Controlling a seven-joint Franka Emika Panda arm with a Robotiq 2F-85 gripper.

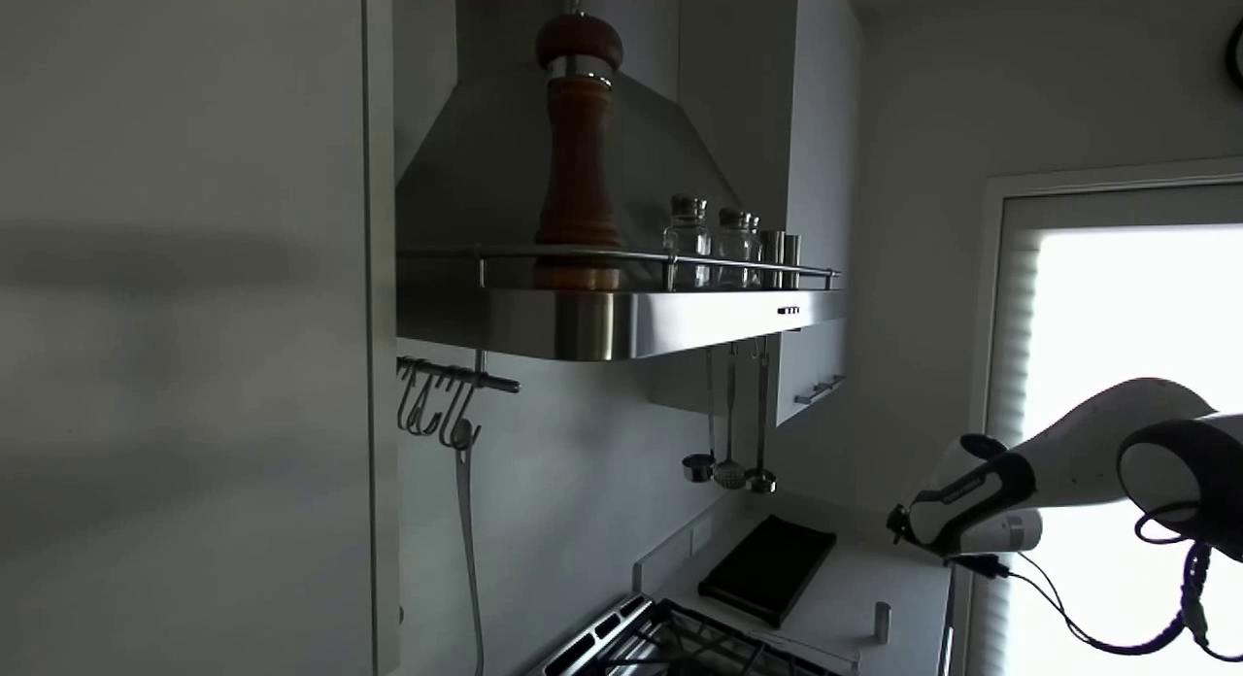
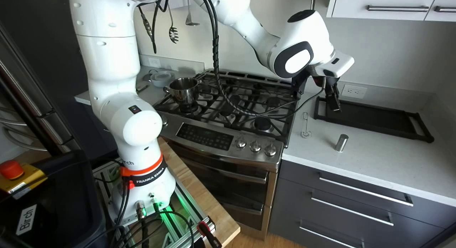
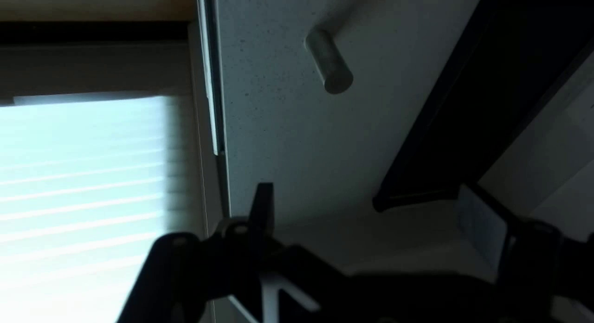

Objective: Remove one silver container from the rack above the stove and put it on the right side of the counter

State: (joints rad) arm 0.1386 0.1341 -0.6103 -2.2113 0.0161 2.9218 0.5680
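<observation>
- The gas range (image 2: 206, 135) shows its front in an exterior view alone.
- The counter (image 2: 388, 162) right of it shows in all three views.
- The range hood (image 1: 719, 317), with its railed rack (image 1: 646, 255), appears only in an exterior view.
- The robot arm (image 2: 107, 55) is in both exterior views, its base only in an exterior view, at near left.
- The black tray (image 2: 370, 120), in all three views, lies on the far part of the counter.
- The steel pot (image 2: 183, 91), at the range's left, shows in an exterior view alone.
- The gripper (image 3: 364, 193) hangs above the counter; the wrist view shows its fingers spread wide.
- The wooden pepper mill (image 1: 578, 152) stands toward the rack's left end, glass jars (image 1: 688, 244) and two upright silver cylinders (image 1: 772, 258) farther right.
- The silver container (image 2: 341, 143), in all three views, stands on the counter, near side of the tray, long axis vertical, a round end up; which end is the lid, I cannot tell.
- The wire utensil (image 2: 305, 126) lies left of it, pointing near to far.
</observation>
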